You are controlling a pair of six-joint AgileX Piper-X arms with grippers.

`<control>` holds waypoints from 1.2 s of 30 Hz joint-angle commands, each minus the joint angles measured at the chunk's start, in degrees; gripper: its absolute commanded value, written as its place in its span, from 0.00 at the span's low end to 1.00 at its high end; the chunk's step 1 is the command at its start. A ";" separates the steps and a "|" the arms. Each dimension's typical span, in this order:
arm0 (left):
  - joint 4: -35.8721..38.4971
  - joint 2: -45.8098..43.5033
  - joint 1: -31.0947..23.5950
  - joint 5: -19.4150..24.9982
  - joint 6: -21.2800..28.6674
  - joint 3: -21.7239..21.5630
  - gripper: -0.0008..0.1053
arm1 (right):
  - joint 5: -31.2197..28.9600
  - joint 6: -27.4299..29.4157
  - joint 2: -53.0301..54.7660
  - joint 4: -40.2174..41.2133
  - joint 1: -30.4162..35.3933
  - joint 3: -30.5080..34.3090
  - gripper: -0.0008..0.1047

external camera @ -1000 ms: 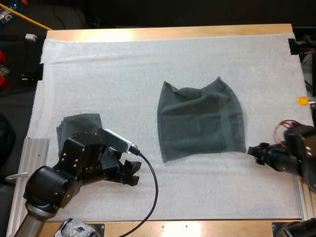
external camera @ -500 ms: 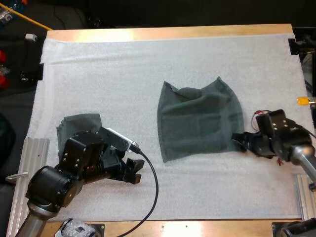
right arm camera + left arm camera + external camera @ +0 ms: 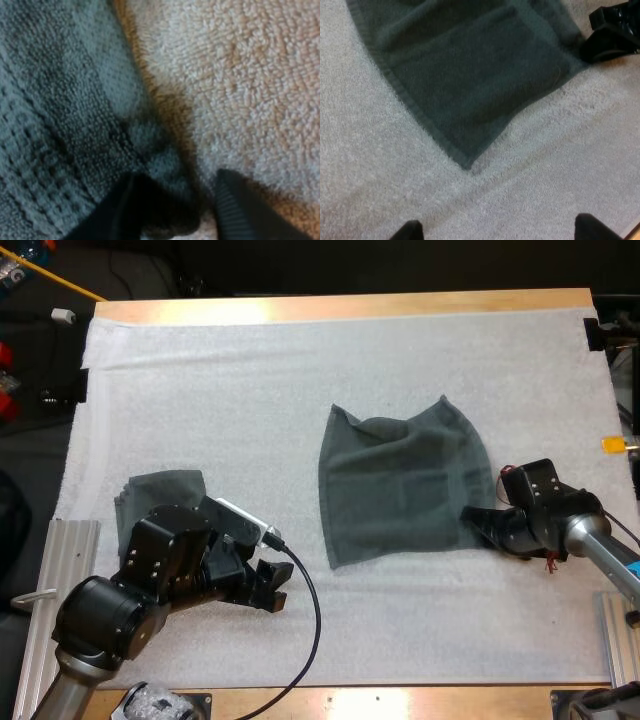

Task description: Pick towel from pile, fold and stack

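A dark grey-green towel (image 3: 405,485) lies spread flat on the middle of the white mat (image 3: 250,400), its far edge rumpled. A folded towel stack (image 3: 160,490) sits at the left, partly hidden behind my left arm. My left gripper (image 3: 268,590) hovers open over bare mat, short of the towel's near left corner (image 3: 465,160); its fingertips (image 3: 407,231) stand wide apart. My right gripper (image 3: 478,525) is down at the towel's near right corner. Its fingers (image 3: 240,210) stand apart, straddling that corner (image 3: 160,165). From the left wrist view the right gripper (image 3: 612,32) rests against the towel's corner.
An aluminium rail (image 3: 60,560) runs along the mat's left side, and another (image 3: 615,640) sits at the near right. Bare mat stretches in front of the towel and across the far half. Wooden table edges (image 3: 350,305) frame the mat.
My right arm has swung in from the right edge to the towel's near right corner. My left arm has barely shifted. The towel has kept its shape.
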State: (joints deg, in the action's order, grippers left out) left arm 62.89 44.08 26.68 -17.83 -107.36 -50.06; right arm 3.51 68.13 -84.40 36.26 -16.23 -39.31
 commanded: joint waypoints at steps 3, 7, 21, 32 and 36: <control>-0.17 -0.14 0.29 -0.38 -0.59 0.01 0.56 | 0.19 -0.30 -0.51 -0.30 0.06 -0.02 0.16; -0.17 -0.14 0.29 -0.38 -0.59 0.01 0.56 | 0.71 -0.20 -0.50 -0.30 0.06 -0.02 0.01; -0.17 4.28 0.59 -8.46 10.65 0.01 0.56 | 2.75 3.69 9.38 9.50 -0.08 -0.02 0.01; -10.20 19.92 18.23 2.16 12.99 0.01 0.56 | 2.75 4.06 15.29 15.57 -0.08 -0.02 0.01; -13.73 25.33 21.93 9.47 12.54 0.01 0.56 | 2.75 4.06 15.29 15.56 -0.08 -0.02 0.01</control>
State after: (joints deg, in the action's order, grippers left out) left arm 49.49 69.65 48.52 -9.83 -94.45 -50.06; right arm 5.72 71.54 -69.59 50.51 -16.23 -39.31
